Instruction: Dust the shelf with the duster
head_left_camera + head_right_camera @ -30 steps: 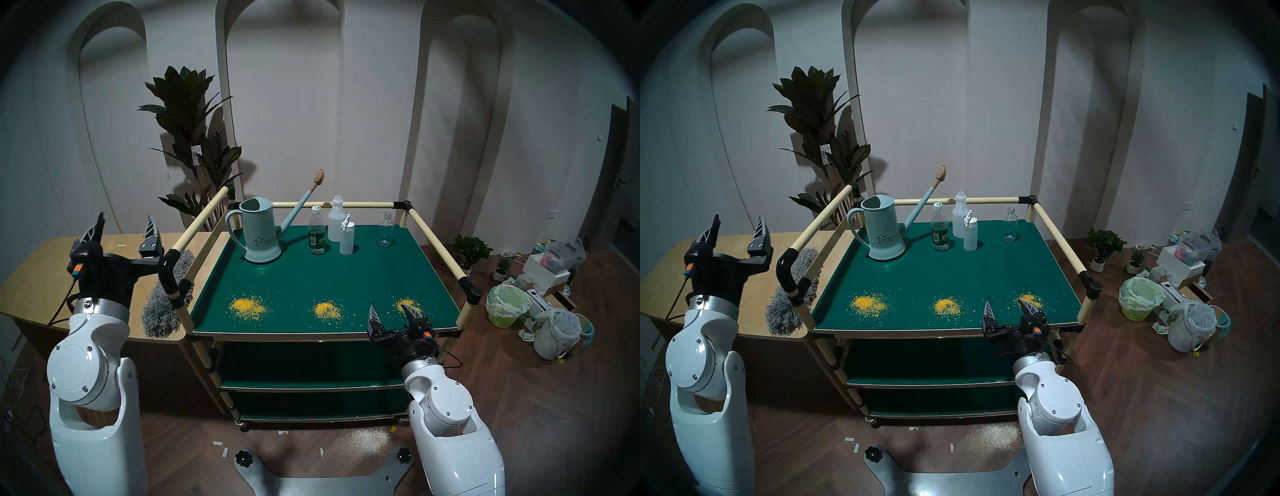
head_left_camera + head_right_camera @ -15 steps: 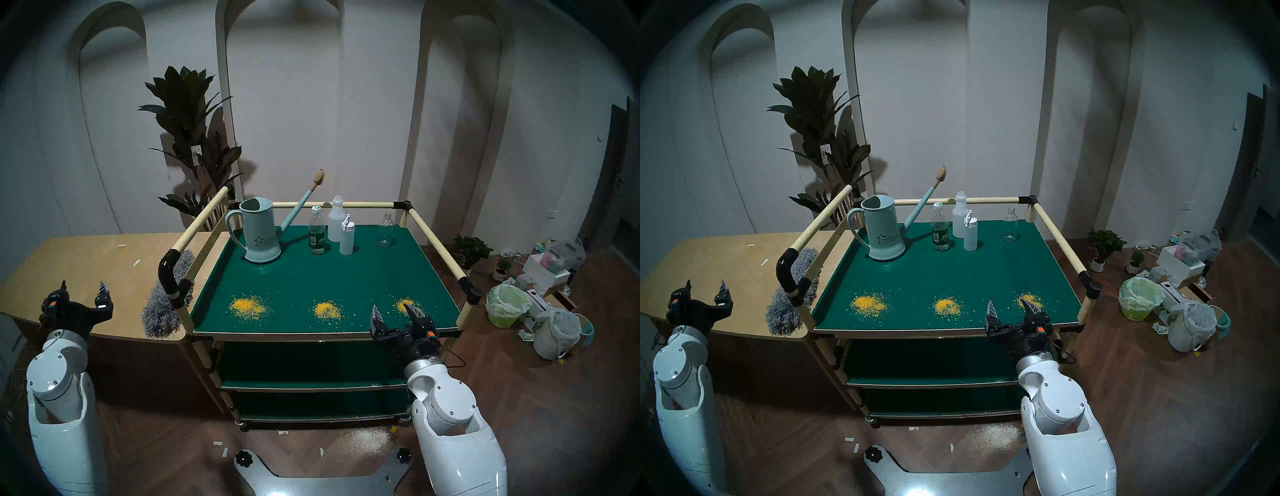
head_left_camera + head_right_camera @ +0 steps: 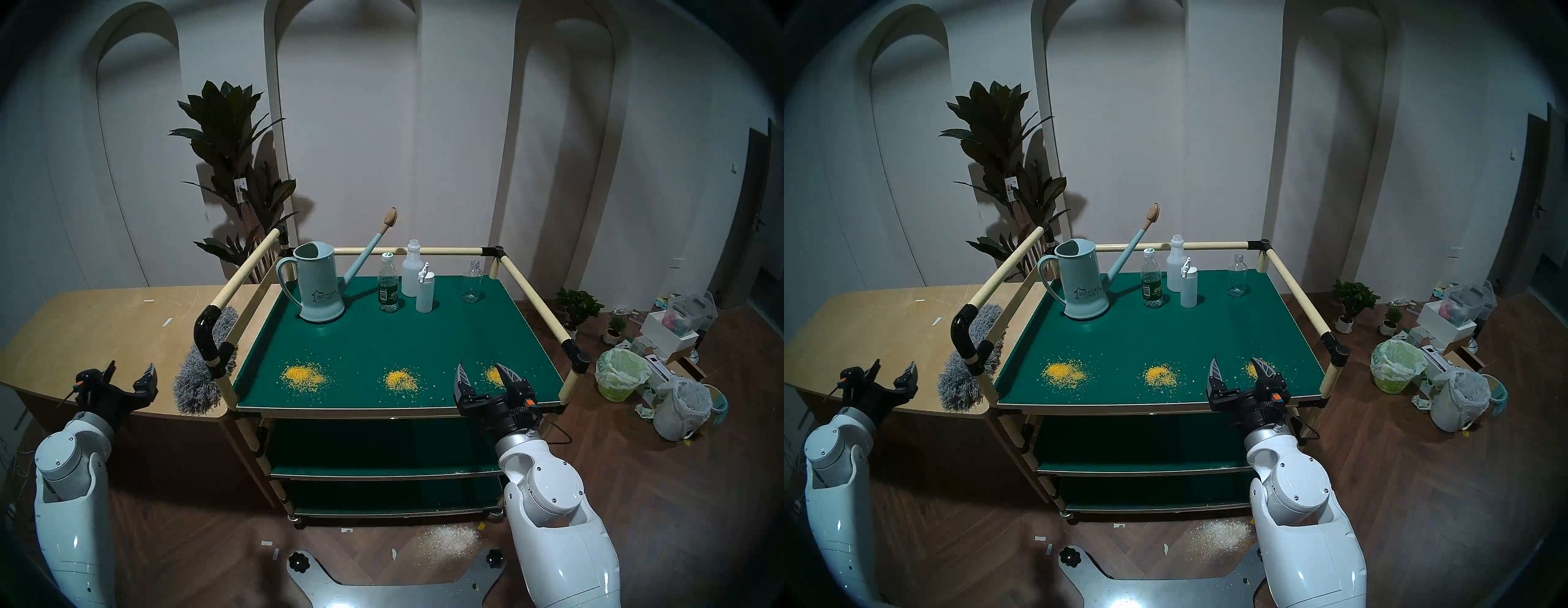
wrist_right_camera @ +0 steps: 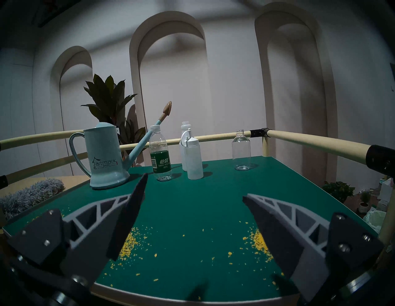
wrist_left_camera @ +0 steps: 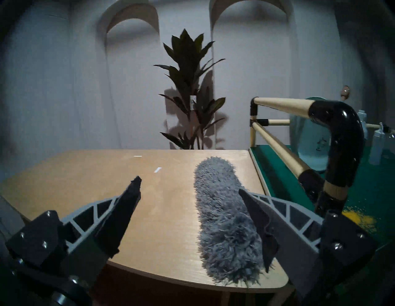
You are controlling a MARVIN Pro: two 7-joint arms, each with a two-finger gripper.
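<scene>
The shelf (image 3: 424, 339), the big green top board in the middle of the head view, looks the same as a second ago. Three little yellow crumb piles (image 3: 305, 375) sit near its front edge, so no dusting has begun. At the back stand a pale blue watering can (image 3: 318, 288) and some bottles (image 3: 388, 288), just as before.

The tan counter (image 3: 106, 331) fills the left middle of the picture, pushed up against the cart. The duster (image 3: 199, 378) lies on it, right beside the cart's black corner post. It has not moved. Its fluffy grey end sticks out over the counter's front edge.

The big change is the left arm. A second ago the left gripper (image 3: 129, 373) was high, up by the rail. Now it has dropped to the lower left of the frame, low by the counter's front edge, near the duster but not touching it. Its two fingers are spread wide and hold nothing. In the left wrist view the duster (image 5: 224, 224) lies just inside the right-hand finger (image 5: 256, 215). It looks like the arm is lining up to grab it.

The right gripper (image 3: 483, 373), lower right, has barely moved. Its fingers are spread too, empty, above the shelf's front edge.
</scene>
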